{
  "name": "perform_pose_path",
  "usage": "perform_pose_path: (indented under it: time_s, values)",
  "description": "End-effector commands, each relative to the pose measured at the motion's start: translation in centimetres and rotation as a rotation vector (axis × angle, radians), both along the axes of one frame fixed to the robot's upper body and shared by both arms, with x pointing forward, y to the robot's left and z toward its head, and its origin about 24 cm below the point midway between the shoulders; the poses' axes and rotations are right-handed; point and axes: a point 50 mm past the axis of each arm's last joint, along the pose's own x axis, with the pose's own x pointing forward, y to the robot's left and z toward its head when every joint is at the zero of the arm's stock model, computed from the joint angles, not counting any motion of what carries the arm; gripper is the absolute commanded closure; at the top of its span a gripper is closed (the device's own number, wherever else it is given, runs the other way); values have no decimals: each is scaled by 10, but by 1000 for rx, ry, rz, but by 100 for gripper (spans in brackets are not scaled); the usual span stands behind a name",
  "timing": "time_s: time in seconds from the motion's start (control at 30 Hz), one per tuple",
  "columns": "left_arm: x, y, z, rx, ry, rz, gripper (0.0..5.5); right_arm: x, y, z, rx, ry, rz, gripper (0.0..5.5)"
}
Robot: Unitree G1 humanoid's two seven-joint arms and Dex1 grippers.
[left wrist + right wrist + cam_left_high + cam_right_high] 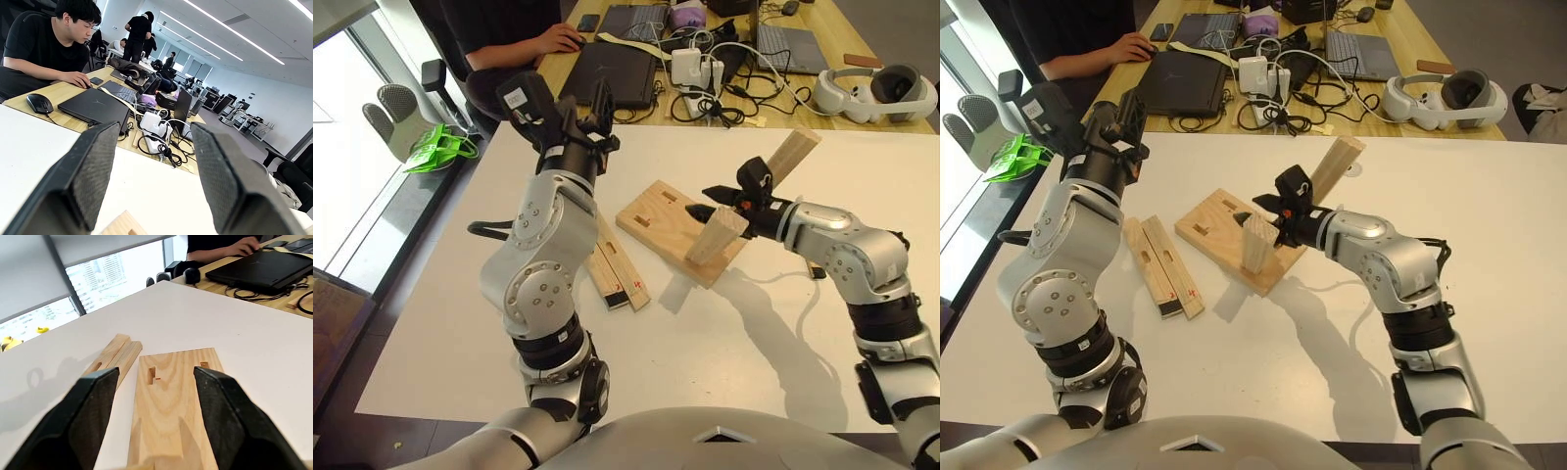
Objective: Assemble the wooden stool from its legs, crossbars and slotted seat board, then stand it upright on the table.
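Observation:
The slotted seat board [663,217] lies flat mid-table, two slots showing in the right wrist view [168,396]. One wooden leg [716,238] stands tilted on the board's near end. My right gripper [698,201] hovers open just behind that leg's top, above the board [1209,227], fingers [93,416] partway apart. A second leg [793,152] rises at a slant behind the right wrist. Two wooden pieces [619,269] lie side by side left of the board. My left gripper [155,132] is raised high over the table's far left, open and empty [597,106].
A wooden desk beyond the white table [460,323] holds laptops [612,73], a cable tangle [705,83] and a white headset [876,93]; a person's hand rests there. The near right of the table is bare. A black cable loop [489,227] sticks out from my left arm.

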Motion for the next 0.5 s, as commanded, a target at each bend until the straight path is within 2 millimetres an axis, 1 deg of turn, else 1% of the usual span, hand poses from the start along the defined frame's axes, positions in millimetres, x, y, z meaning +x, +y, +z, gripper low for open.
perform_pose_path:
  time_s: [0.03, 0.07, 0.1, 0.13, 0.17, 0.23, 0.3, 0.33, 0.37, 0.4, 0.43, 0.47, 0.5]
  values:
    - [1, 7, -1, -2, -7, 46, 281, 17, 9, 79, 312, -216, -106, 264]
    - [2, 12, -4, 2, 2, 81, 281, 13, 15, 105, 400, -275, -60, 264]
    - [2, 20, -10, 10, 29, 131, 281, 3, 22, 133, 486, -339, 31, 264]
    - [1, 27, -17, 20, 57, 177, 281, -8, 27, 154, 538, -393, 126, 264]
    - [0, 34, -23, 18, 81, 219, 281, -19, 29, 172, 554, -448, 227, 264]
    - [-4, 43, -29, 15, 97, 269, 281, -33, 22, 195, 547, -517, 351, 264]
    - [-9, 48, -30, 17, 96, 305, 281, -41, 12, 210, 547, -538, 420, 264]
    - [-10, 51, -31, 18, 96, 320, 281, -44, 10, 213, 550, -534, 446, 264]
    - [-12, 53, -31, 19, 95, 334, 281, -47, 9, 211, 549, -515, 478, 264]
    - [-12, 55, -31, 20, 92, 343, 281, -51, 8, 203, 544, -467, 508, 264]
    - [-12, 56, -30, 20, 87, 349, 281, -55, 8, 188, 529, -393, 535, 264]
    - [-12, 56, -28, 22, 82, 351, 281, -61, 8, 159, 445, -281, 570, 264]
    - [-12, 57, -27, 23, 79, 352, 281, -72, 8, 129, 339, -177, 618, 264]
